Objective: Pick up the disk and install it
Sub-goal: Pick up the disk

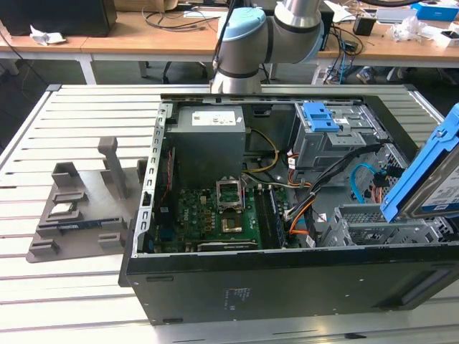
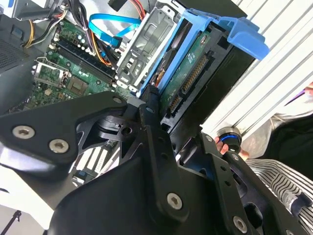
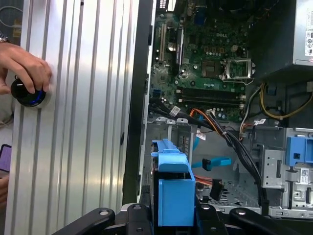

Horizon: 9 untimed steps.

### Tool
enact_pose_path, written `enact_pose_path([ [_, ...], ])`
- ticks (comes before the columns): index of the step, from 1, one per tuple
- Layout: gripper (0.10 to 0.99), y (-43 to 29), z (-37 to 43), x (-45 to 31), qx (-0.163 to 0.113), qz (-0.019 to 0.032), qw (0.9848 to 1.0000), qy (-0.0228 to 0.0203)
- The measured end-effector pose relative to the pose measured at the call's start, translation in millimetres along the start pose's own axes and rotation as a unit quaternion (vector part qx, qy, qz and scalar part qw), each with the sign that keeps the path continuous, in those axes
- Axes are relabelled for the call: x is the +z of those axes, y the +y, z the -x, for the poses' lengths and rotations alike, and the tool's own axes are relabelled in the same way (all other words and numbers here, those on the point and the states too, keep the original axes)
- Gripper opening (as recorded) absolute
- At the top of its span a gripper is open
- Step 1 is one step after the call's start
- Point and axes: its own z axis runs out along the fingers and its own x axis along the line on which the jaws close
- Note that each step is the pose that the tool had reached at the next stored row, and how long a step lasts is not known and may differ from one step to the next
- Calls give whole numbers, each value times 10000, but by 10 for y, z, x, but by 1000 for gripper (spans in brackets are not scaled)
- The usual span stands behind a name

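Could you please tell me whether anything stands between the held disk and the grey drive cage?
The tool holds the silver blue-railed disk tilted above the grey metal cage. Nothing visible lies between them; a loose blue flat cable lies near the cage.

A white label [image 1: 217,118] with dark print lies on top of the grey power supply [image 1: 208,147] in the exterior view; its lines are too small to read. The disk [image 1: 432,188] carries a white and blue label [image 1: 450,193], which is not legible either. In the first wrist view the motherboard [image 3: 210,54] bears one short white printed word and tiny markings.
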Motion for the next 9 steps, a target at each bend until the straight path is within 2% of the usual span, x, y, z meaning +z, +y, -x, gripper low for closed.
enact_pose_path([
  [6, 365, 2, 14, 63, 14, 0, 10000, 0],
  [9, 365, -1, 24, 101, 224, -4, 9997, -12],
])
